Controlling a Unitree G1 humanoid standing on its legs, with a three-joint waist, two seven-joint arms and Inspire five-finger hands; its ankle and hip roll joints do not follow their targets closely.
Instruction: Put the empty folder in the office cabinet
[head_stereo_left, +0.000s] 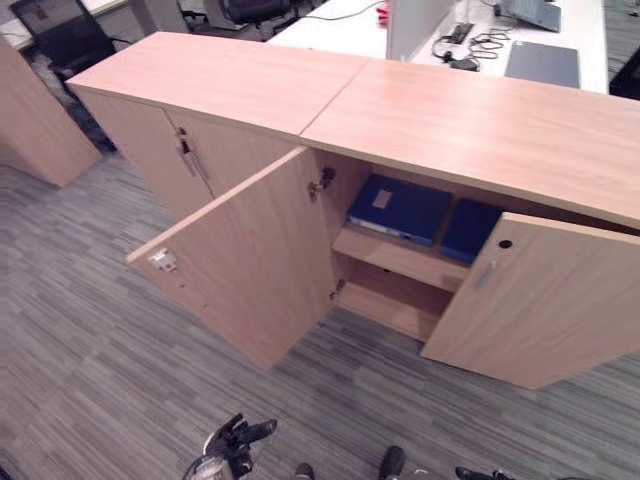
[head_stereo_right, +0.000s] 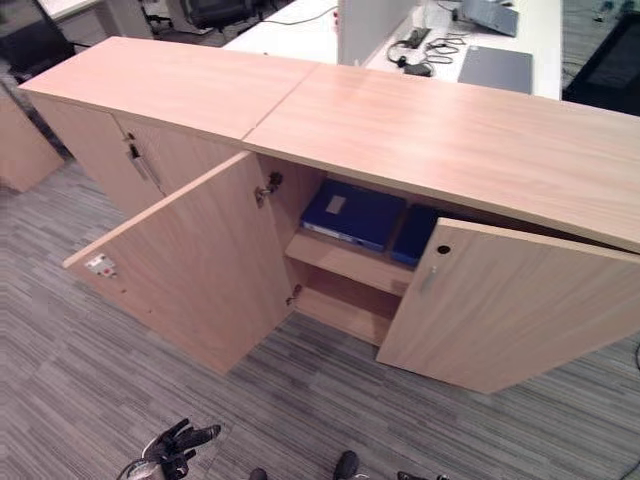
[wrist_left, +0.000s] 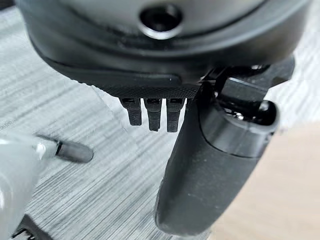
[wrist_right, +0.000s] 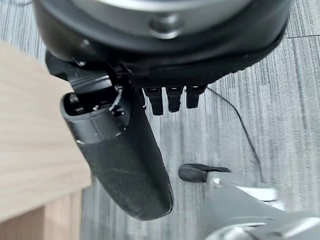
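Cabinet (head_stereo_left: 470, 130) stood open, two folders (head_stereo_left: 400, 208) laid on its upper shelf.
Both hands are held relaxed, empty: left hand (wrist_left: 200, 165), right hand (wrist_right: 130, 155).

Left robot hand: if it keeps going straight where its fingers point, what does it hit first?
Most likely the grey carpet. In the wrist view the left robot hand hangs with relaxed fingers aimed down at the floor, holding nothing. The open cabinet door stands farther ahead, off that line, though depth is unclear.
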